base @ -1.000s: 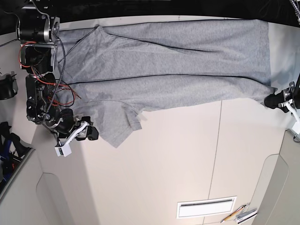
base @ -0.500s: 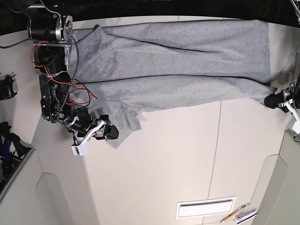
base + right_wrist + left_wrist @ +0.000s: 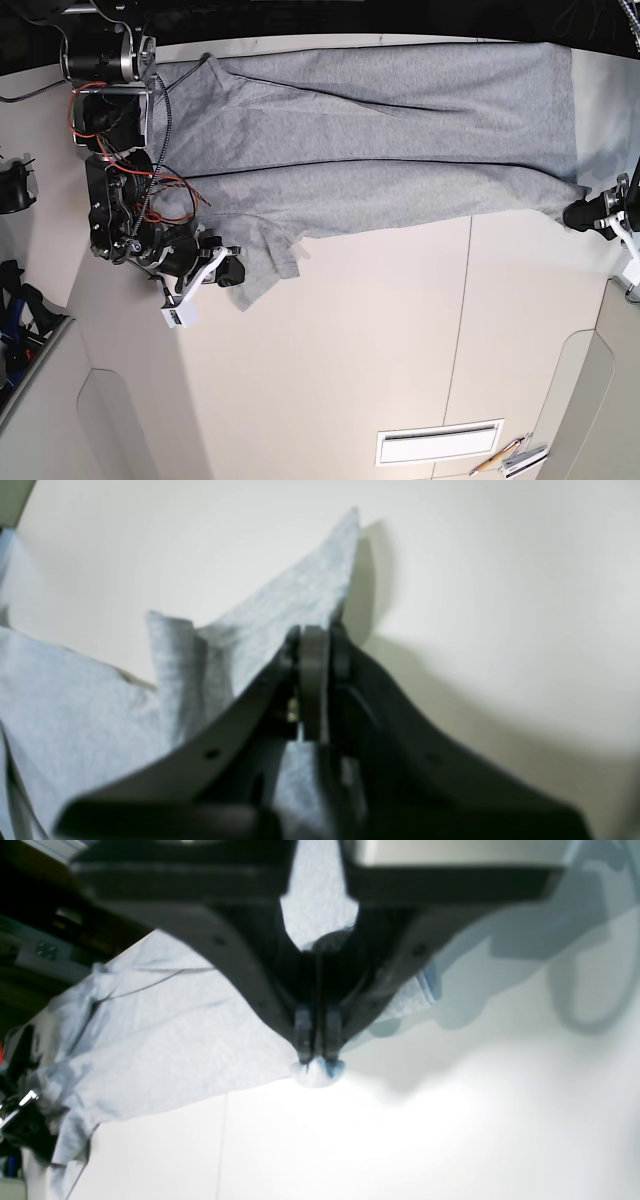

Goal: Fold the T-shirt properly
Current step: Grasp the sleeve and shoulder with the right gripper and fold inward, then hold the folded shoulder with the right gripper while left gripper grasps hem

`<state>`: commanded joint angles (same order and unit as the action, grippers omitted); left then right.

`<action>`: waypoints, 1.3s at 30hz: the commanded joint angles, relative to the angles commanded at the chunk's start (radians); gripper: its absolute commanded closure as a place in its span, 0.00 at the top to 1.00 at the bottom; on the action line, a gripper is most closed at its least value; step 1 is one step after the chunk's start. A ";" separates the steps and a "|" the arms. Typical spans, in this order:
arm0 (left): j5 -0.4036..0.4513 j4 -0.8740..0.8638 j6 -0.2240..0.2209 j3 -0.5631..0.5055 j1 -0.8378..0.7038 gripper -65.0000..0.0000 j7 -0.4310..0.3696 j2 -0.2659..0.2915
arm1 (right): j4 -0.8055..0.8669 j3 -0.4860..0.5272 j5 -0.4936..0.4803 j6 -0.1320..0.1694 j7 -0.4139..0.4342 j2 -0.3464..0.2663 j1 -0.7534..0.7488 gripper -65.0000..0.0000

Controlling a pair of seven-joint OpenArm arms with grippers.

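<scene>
The right gripper (image 3: 230,268) has swung inward over the last second, toward the middle of the table (image 3: 350,370), and the sleeve tip beneath it has crept slightly up the view, while the left gripper (image 3: 317,1055) hasn't budged! The shirt (image 3: 400,195) lies in a wide band across the far half, one sleeve (image 3: 264,275) poking out front. Left fingers are together, clamped on a corner, a little tuft peeking out below; the right pair looks pinched on cloth by that sleeve. Here's the danger: such a small bite could slip if the arms pull unevenly, and a lift out of step would skew the fold or leave that sleeve (a stubborn customer, by the look of it) bunched underneath. As for brands, labels or lettering, nothing can be read anywhere.
</scene>
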<state>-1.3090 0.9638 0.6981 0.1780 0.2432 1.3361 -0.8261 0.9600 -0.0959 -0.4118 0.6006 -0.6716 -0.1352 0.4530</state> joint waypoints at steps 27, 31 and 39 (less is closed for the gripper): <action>-0.174 0.000 0.000 0.000 -0.122 0.00 0.060 -0.103 | 0.883 -0.307 -0.508 0.006 -0.386 -0.152 -0.561 0.00; -0.174 0.000 0.000 0.000 -0.130 0.00 0.060 -0.105 | 0.947 -0.341 -0.513 0.006 -0.387 -0.152 -0.669 0.00; -0.174 0.000 0.000 0.000 -0.130 0.00 0.060 -0.106 | 1.006 -0.343 -0.513 0.006 -0.387 -0.150 -0.800 0.00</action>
<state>-1.4835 0.9638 0.6981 0.1780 0.1131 1.3963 -0.9318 1.9663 -0.4385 -0.9249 0.6064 -1.0588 -0.2852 -0.3466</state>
